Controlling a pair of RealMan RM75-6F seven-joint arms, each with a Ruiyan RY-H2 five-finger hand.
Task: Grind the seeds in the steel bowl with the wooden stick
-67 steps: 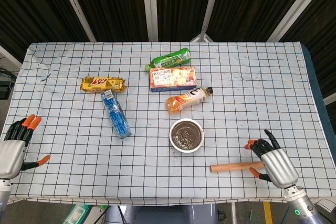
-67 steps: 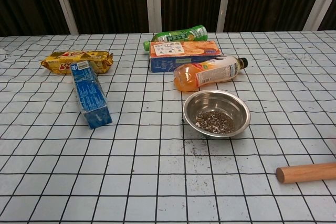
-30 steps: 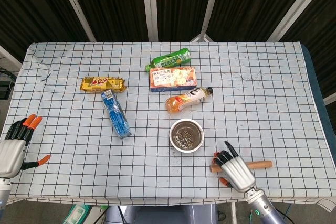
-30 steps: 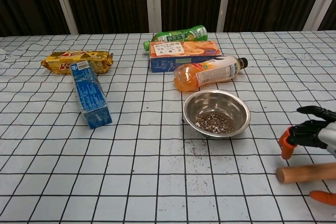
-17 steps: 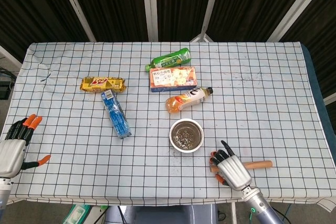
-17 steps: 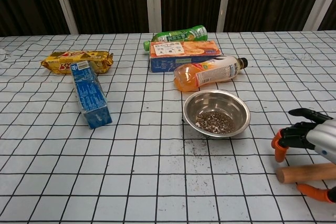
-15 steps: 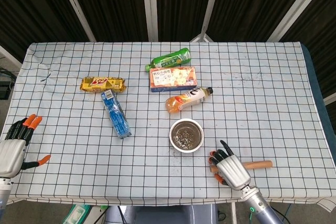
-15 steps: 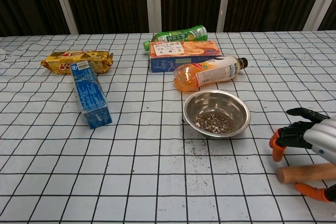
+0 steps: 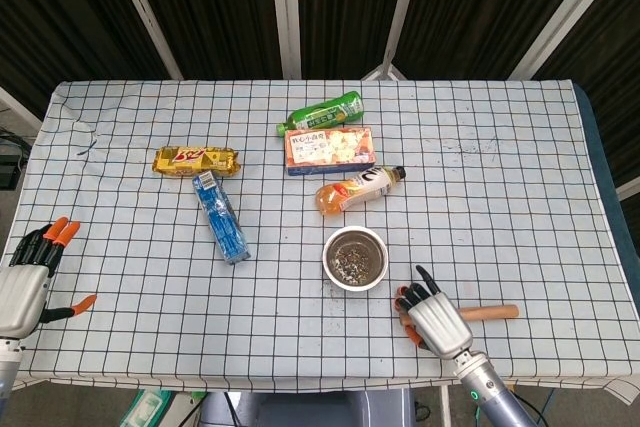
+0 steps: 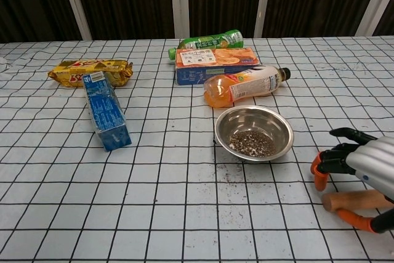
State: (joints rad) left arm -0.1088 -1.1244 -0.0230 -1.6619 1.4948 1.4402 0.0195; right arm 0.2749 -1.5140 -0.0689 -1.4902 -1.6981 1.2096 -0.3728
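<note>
The steel bowl (image 9: 355, 258) (image 10: 253, 113) stands right of the table's middle, with dark seeds (image 10: 251, 143) in its bottom. The wooden stick (image 9: 490, 312) (image 10: 352, 200) lies flat to the bowl's right, near the front edge. My right hand (image 9: 435, 319) (image 10: 364, 175) hovers over the stick's left end. Its fingers (image 10: 326, 163) reach past the far side and the thumb lies on the near side, not clasped round it. My left hand (image 9: 25, 282) hovers with its fingers spread at the front left edge, holding nothing; the chest view does not show it.
Behind the bowl lie an orange drink bottle (image 9: 357, 190), an orange biscuit box (image 9: 329, 149) and a green bottle (image 9: 322, 112). A yellow packet (image 9: 196, 159) and a blue packet (image 9: 221, 217) lie to the left. A few seeds (image 10: 231, 177) are spilled in front of the bowl.
My right hand has moved left along the stick and now straddles its left end, closer to the bowl. The stick, the bowl and my left hand have not moved.
</note>
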